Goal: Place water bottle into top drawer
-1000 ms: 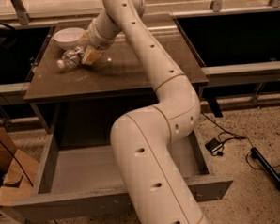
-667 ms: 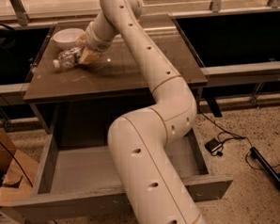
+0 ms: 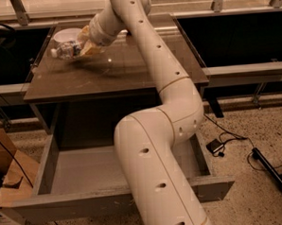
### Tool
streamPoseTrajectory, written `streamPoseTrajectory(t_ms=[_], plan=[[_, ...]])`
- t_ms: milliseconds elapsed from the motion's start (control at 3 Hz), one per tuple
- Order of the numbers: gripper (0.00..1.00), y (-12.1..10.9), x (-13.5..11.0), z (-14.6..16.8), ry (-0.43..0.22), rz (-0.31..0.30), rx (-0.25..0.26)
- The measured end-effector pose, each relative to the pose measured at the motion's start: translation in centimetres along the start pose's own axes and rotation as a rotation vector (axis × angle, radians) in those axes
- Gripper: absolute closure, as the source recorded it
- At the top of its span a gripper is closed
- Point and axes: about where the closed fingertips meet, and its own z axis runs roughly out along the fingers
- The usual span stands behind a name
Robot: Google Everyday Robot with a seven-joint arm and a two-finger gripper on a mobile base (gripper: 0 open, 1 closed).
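Observation:
The water bottle (image 3: 65, 49) is a small clear bottle lying sideways, cap to the left, just above the back left of the brown table (image 3: 129, 72). My gripper (image 3: 83, 45) is shut on the bottle's right end and holds it slightly off the tabletop, in front of the white bowl. The top drawer (image 3: 82, 170) stands pulled open below the table, its grey inside bare and its scratched front panel (image 3: 75, 207) nearest the camera. My arm crosses in front of the drawer's right half and hides it.
A white bowl (image 3: 67, 35) sits at the table's back left corner, right behind the bottle. A cardboard box (image 3: 7, 180) stands on the floor left of the drawer. Cables and a small adapter (image 3: 215, 146) lie on the floor to the right.
My gripper has moved a little up with the water bottle in it, lifting it off the tabletop. The drawer has not moved.

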Motion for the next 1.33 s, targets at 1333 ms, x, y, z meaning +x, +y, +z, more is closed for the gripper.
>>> streamPoseTrajectory(t_ms=[1333], plan=[[1.00, 1.0, -1.7, -12.7, 0.069, 0.029, 0.084]])
